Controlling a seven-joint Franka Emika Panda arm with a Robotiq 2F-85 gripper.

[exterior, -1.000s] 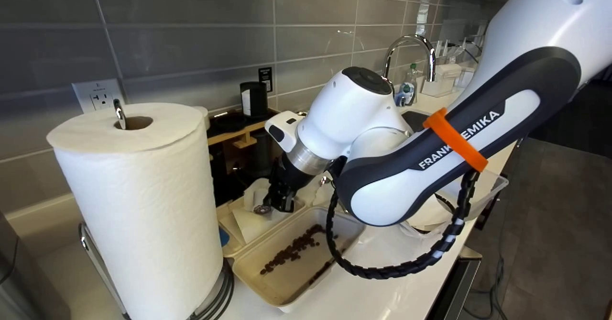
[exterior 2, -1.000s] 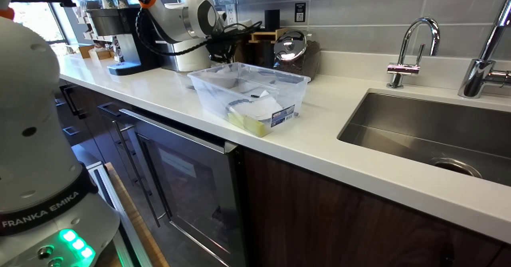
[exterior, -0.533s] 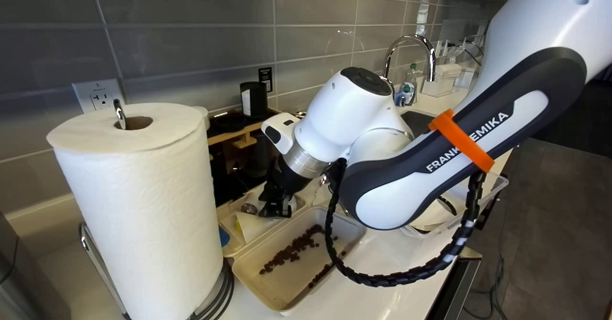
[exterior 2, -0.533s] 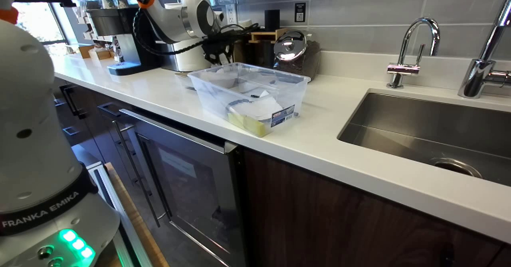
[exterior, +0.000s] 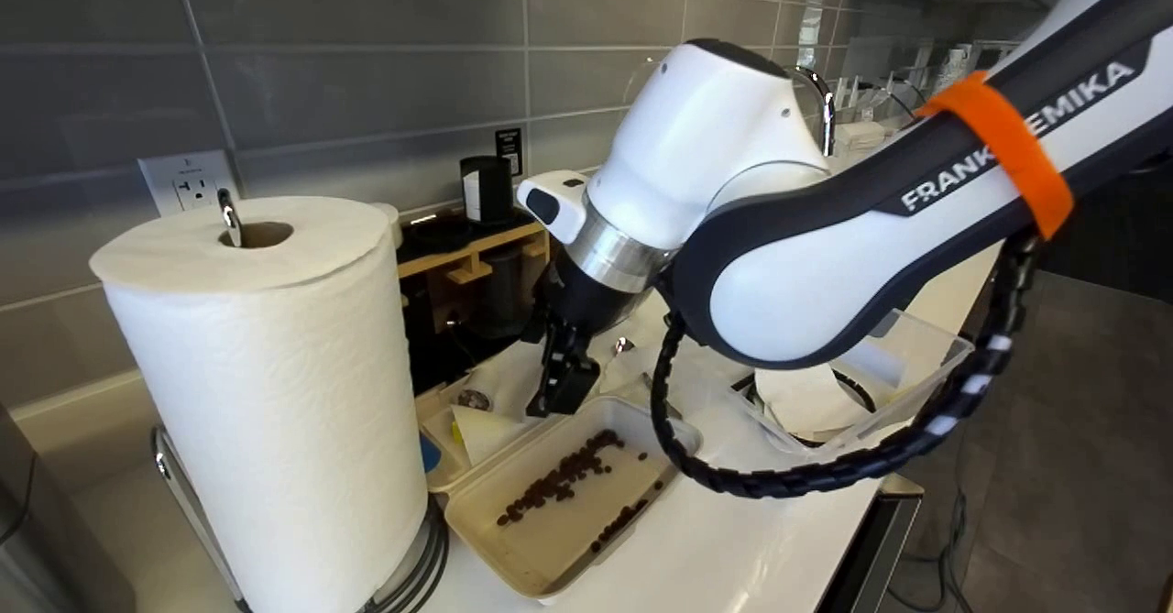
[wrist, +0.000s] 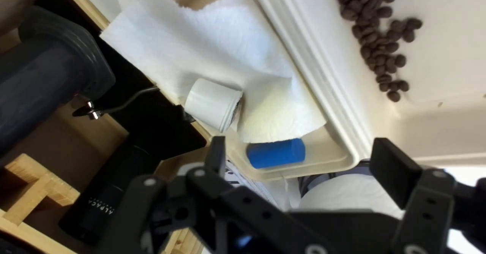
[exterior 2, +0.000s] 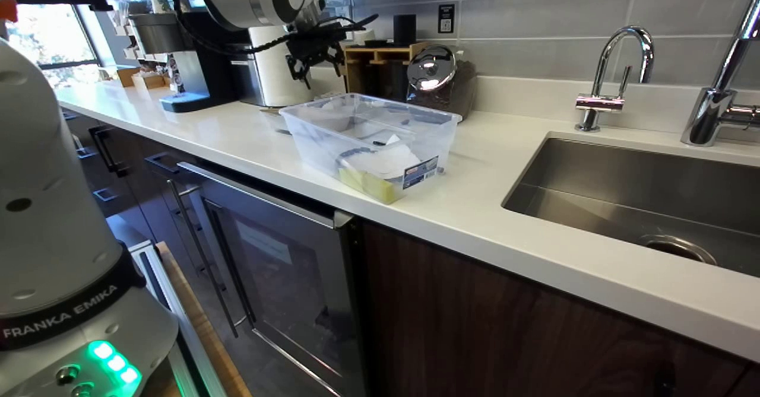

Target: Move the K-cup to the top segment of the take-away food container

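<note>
The K-cup [wrist: 212, 104], a small white tapered pod with a darker end, lies on its side on a white paper sheet [wrist: 228, 45]. That sheet rests in the wall-side half of the beige take-away food container [wrist: 330, 106]. In an exterior view, the K-cup [exterior: 474, 399] shows its dark end beside the paper. The container's nearer half [exterior: 550, 558] holds dark beans [exterior: 564, 480]. My gripper [wrist: 300, 147] is open, with wide-apart fingers and nothing held. It hangs above the container [exterior: 564, 398], to the right of the K-cup and apart from it.
A tall paper towel roll [exterior: 266, 411] stands left of the container. Behind it, along the wall, is a wooden organizer [exterior: 472, 265] with black items. A blue object [wrist: 276, 153] lies at the container's end. A clear plastic bin [exterior 2: 368, 142] stands on the counter.
The gripper has opened and let go of the K-cup, then risen away to the right. The K-cup shifted slightly left early on and now stays put on the paper.
</note>
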